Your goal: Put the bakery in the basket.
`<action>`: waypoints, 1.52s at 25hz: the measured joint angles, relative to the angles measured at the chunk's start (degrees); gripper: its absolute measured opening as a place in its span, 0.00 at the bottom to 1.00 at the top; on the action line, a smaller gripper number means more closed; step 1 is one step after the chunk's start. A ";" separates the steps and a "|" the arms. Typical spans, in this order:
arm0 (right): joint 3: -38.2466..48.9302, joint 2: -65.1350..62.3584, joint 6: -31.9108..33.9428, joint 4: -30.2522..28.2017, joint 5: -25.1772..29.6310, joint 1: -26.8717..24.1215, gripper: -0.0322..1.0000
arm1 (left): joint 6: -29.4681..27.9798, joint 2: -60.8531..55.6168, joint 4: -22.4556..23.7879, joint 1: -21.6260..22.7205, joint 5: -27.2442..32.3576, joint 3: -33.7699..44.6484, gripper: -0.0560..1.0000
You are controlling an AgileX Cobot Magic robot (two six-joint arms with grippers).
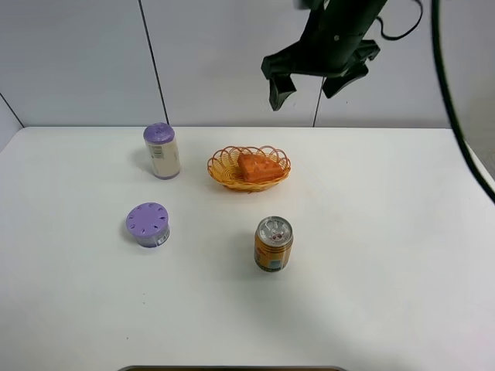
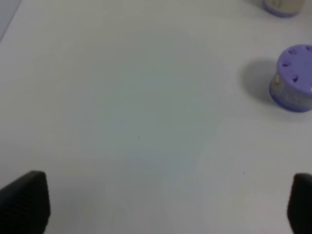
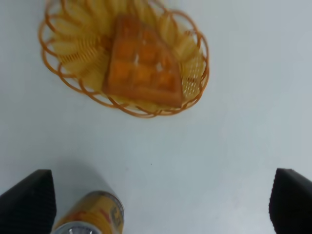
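Observation:
The orange-brown wedge-shaped bakery [image 1: 257, 167] with a grid top lies inside the orange-yellow wicker basket [image 1: 220, 165] at the table's middle back. The right wrist view shows the bakery [image 3: 141, 63] resting in the basket [image 3: 63, 46]. My right gripper [image 1: 309, 86] is open and empty, raised high above and behind the basket; its fingertips [image 3: 29, 202] show at the edges of the wrist view. My left gripper [image 2: 161, 204] is open and empty over bare table; it is out of the exterior high view.
An orange drink can [image 1: 274, 244] stands in front of the basket, also in the right wrist view [image 3: 92, 214]. A tall purple-lidded jar [image 1: 162, 151] stands left of the basket. A short purple-lidded jar [image 1: 148, 225] sits front left, also in the left wrist view [image 2: 293, 78].

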 joint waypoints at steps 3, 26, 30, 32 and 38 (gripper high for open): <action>1.63 -4.87 0.11 -0.75 0.22 0.00 0.86 | 0.00 0.00 0.00 0.00 0.00 0.00 0.99; 47.40 -55.25 4.41 -1.76 0.96 -2.76 0.86 | 0.00 0.00 0.00 0.00 0.00 0.00 0.99; 53.88 -64.20 4.41 -2.38 0.96 -11.66 0.86 | 0.00 0.00 0.00 0.00 0.00 0.00 0.99; 56.80 -69.84 4.41 -3.02 1.03 -16.04 0.86 | 0.00 0.00 0.00 0.00 0.00 0.00 0.99; 65.17 -85.15 -0.13 -4.12 -3.50 -26.85 0.86 | 0.00 0.00 0.00 0.00 0.00 0.00 0.99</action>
